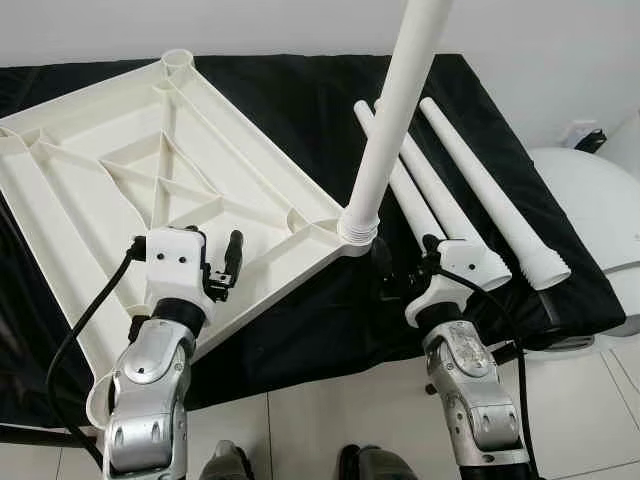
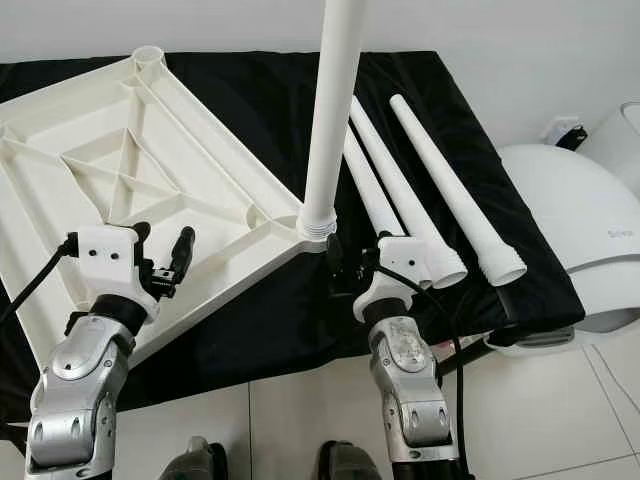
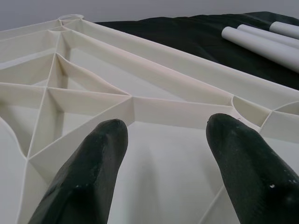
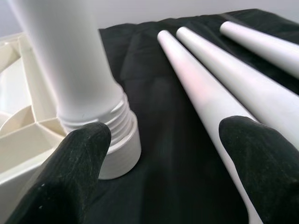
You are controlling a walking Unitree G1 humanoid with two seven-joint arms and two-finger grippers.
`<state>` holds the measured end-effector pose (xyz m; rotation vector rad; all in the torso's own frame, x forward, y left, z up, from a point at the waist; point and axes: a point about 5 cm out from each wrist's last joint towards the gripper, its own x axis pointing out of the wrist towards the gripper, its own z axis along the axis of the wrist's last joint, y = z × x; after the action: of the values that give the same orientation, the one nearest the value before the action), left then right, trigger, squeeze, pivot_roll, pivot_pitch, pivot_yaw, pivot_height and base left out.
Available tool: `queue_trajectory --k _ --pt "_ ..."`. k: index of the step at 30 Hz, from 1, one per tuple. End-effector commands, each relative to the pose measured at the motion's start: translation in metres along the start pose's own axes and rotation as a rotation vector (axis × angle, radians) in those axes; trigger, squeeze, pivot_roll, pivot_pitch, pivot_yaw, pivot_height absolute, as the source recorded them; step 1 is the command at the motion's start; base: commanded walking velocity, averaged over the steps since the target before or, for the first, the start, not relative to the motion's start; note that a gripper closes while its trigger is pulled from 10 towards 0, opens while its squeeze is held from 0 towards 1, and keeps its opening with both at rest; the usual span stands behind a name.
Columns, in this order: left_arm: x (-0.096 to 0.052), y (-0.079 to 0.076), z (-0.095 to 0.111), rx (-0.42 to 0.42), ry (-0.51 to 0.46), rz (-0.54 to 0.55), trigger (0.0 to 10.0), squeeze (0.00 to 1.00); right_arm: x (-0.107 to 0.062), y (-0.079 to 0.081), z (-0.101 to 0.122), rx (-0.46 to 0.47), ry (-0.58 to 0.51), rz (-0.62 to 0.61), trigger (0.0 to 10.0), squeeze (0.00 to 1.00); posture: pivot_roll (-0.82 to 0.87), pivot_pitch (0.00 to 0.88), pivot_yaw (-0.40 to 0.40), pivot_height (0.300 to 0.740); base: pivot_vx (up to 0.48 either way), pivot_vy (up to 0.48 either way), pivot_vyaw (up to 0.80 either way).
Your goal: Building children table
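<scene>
One leg (image 1: 395, 120) stands screwed in the tabletop (image 1: 120, 170) corner, both grippers released (right gripper (image 1: 400, 275), left gripper (image 1: 232, 262)); next, grab spare legs (image 1: 480, 190) at 2 o'clock.

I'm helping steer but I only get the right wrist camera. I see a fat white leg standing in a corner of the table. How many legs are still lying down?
Observer: Three loose legs lie side by side on the black cloth, to the right of the standing leg.
Operator: Where's the other hand?
Observer: The left hand is open over the upside-down tabletop, near its front edge.
Operator: Are there more holes for legs?
Observer: Yes, an open round socket shows at the far corner.
Operator: What's past the cloth?
Observer: A rounded white object sits to the right on the floor.
</scene>
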<state>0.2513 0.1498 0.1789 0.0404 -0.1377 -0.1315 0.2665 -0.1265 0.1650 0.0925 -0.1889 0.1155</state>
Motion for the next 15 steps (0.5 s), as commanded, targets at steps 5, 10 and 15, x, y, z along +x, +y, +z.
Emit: queue_trajectory --k 5,10,15 --pt "0.01 -0.014 -0.004 -0.147 -0.022 0.136 10.0 0.0 -0.002 -0.001 -0.008 0.119 0.024 0.002 10.0 0.0 -0.01 0.11 -0.005 0.74 0.0 0.0 0.0" --pt "0.014 -0.011 -0.006 -0.128 -0.02 0.136 10.0 0.0 0.0 -0.001 -0.011 0.188 0.041 0.015 10.0 0.0 -0.02 0.092 0.0 0.74 0.0 0.0 0.0" --pt "0.03 0.003 -0.013 -0.156 0.006 0.138 10.0 0.0 0.015 -0.014 -0.012 0.028 0.024 -0.066 10.0 0.0 -0.03 0.049 0.015 0.74 0.0 0.0 0.0"
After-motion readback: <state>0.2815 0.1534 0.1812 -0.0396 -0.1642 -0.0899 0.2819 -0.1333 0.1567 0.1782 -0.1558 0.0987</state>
